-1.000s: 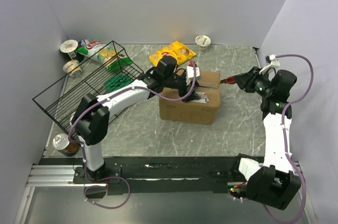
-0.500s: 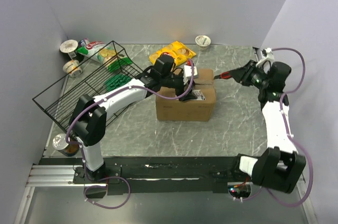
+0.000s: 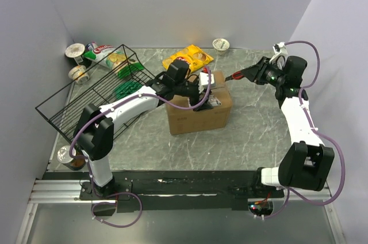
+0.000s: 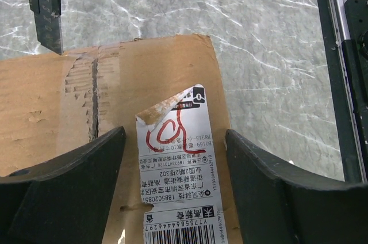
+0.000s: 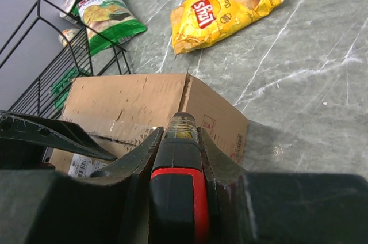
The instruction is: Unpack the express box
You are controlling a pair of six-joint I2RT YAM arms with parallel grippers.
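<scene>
The express box (image 3: 195,118) is a brown carton at the table's middle, its top taped and bearing a torn white label (image 4: 178,186). My left gripper (image 3: 202,86) is open over the box top (image 4: 144,65), one finger (image 4: 75,180) on each side of the label. My right gripper (image 3: 253,74) is shut on a red and black utility knife (image 3: 237,75). The knife (image 5: 179,198) points at the box's far right end (image 5: 126,103). Its blade (image 4: 49,25) sits at the top edge by the taped seam; I cannot tell whether it touches.
A tilted black wire basket (image 3: 92,94) with green packets stands to the left. A yellow snack bag (image 3: 188,58) lies behind the box. Cups (image 3: 75,51) and a green chip bag sit far left, another cup (image 3: 221,44) at the back. A can (image 3: 70,157) is front left.
The box has slid left and turned under my left gripper. My right gripper has moved farther back and left, bringing the knife tip to the box's far end.
</scene>
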